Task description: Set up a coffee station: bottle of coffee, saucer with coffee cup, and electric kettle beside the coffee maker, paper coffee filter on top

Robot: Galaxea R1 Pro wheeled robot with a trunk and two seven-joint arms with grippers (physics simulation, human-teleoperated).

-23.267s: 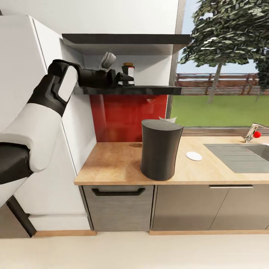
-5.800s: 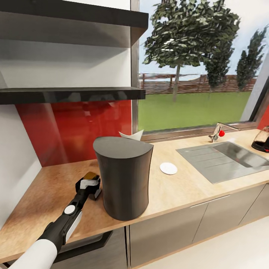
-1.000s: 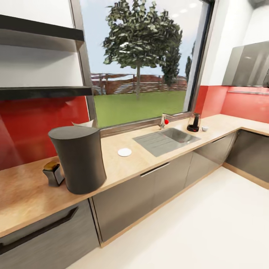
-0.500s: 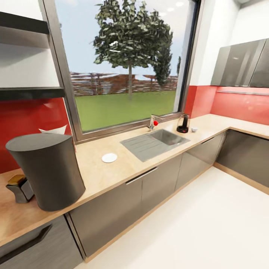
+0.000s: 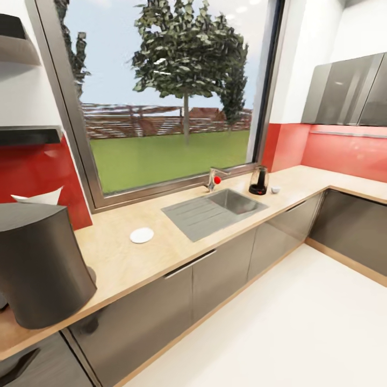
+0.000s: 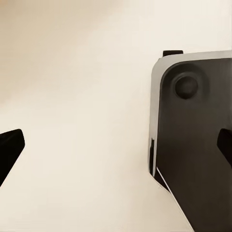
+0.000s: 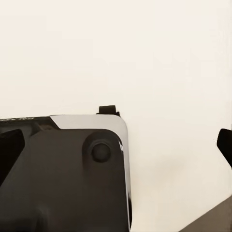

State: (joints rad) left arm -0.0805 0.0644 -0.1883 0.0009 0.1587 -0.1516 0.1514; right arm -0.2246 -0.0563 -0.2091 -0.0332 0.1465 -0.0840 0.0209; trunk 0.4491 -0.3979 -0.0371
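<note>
Robot base (image 6: 193, 145): dark grey panel, rounded corner, silver edge trim, round boss near corner. Black fingertips (image 6: 9, 150) at frame edges. Same panel under right gripper (image 7: 116, 145).

A steel sink (image 5: 215, 209) with a red-knobbed tap (image 5: 215, 179) sits below the window (image 5: 166, 91); grey wall cabinets (image 5: 349, 91) hang above the red backsplash (image 5: 333, 150)

Dark coffee maker (image 5: 40, 269) on countertop (image 5: 177, 252); saucer (image 5: 142, 235) apart; kettle (image 5: 258, 181) beyond sink
</note>
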